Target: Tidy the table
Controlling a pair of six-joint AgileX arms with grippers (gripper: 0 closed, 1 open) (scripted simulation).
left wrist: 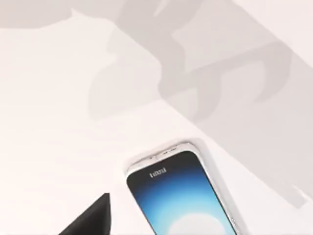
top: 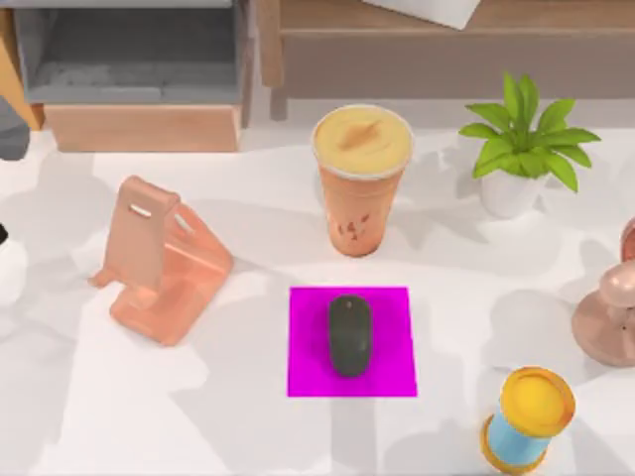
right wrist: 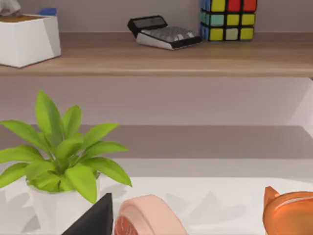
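Gripper state first: on my left wrist view I see one dark fingertip (left wrist: pixel 90 218) low over the table (left wrist: pixel 58 122), and I cannot tell whether those fingers are parted or closed; just beside that tip a smartphone (left wrist: pixel 178 196) lies flat, screen up, glowing blue. My right wrist view shows a similar dark fingertip (right wrist: pixel 95 218), and again I cannot tell its state; close past it sits a pink rounded object (right wrist: pixel 146 215), an orange object (right wrist: pixel 288 210) off to one side, and a potted plant (right wrist: pixel 58 156) in a white pot. Farther back stands a wooden shelf unit (right wrist: pixel 156 61) carrying a white tissue box (right wrist: pixel 27 39), a calculator (right wrist: pixel 164 32) and a colourful puzzle cube (right wrist: pixel 227 19). From the top view, the white table (top: pixel 198 416) spreads under everything. Nearest me, at the right, stands a blue spool with yellow ends (top: pixel 529 416). Near the middle, a black computer mouse (top: pixel 349 334) rests on a magenta square mat (top: pixel 392 372). To the left, a salmon-pink phone stand (top: pixel 159 258) sits upright. At the right edge is a copper-pink rounded object (top: pixel 610 317). Beyond the mat stands an orange drink cup with a lid (top: pixel 361 178), and to its right the potted plant (top: pixel 526 139). Along the far edge runs the shelf unit (top: pixel 446 45), with a grey-lined wooden box (top: pixel 139 74) at the left.
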